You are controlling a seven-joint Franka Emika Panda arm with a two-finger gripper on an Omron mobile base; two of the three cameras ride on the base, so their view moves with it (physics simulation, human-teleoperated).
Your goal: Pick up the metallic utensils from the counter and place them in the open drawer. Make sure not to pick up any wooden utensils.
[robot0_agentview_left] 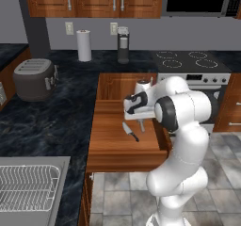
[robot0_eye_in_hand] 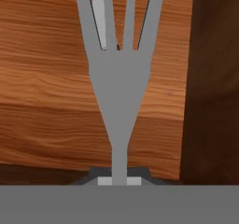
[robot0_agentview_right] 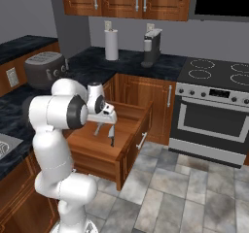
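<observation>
Toaster (robot0_agentview_left: 34,79) sits at far left on the dark tabletop (robot0_agentview_left: 70,102). Open drawer (robot0_agentview_left: 110,145) lies to its right, with a knife (robot0_agentview_left: 130,131) flat on the bottom. Just right of the knife, end effector (robot0_agentview_left: 141,124) hangs over the drawer, fingers closed on the handle of a grey fork (robot0_eye_in_hand: 117,78), tines pointing sideways over the drawer floor. Stove (robot0_agentview_left: 193,65) stands at far right.
</observation>
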